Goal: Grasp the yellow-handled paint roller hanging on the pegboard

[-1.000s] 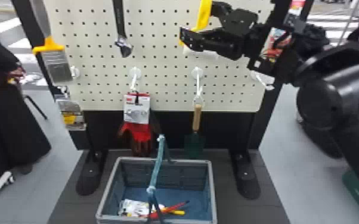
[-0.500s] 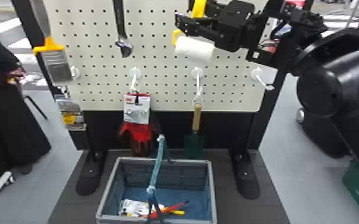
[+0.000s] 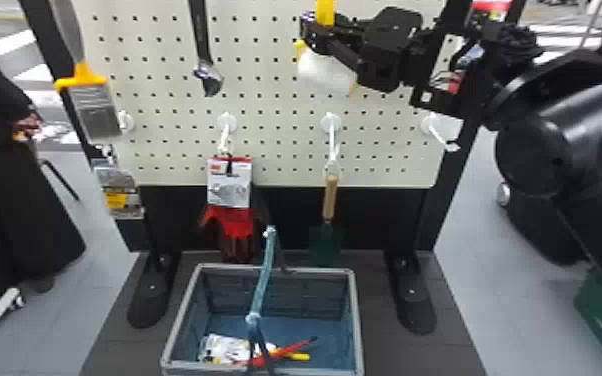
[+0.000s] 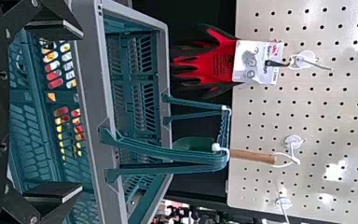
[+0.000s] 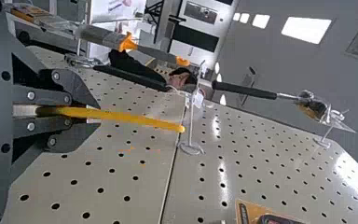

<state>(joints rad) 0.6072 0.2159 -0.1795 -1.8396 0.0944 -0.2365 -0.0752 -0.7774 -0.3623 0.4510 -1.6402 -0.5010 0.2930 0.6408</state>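
Jaws of the right gripper [image 5: 86, 115] are clenched on the yellow handle of the paint roller [image 3: 323, 70], which is up against the top of the pegboard [image 3: 265, 105], its white sleeve just under the gripper and right of a hanging wrench [image 3: 206, 55]. Below it hang a wooden-handled trowel [image 3: 328, 220] and a red glove [image 3: 230, 225]. Lower down, the left gripper [image 4: 70, 109] is in front of the grey basket [image 4: 89, 93], jaws released wide.

Basket [image 3: 181, 316] below pegboard [image 3: 270, 125]; glove [image 3: 230, 231] left of trowel [image 3: 329, 199].
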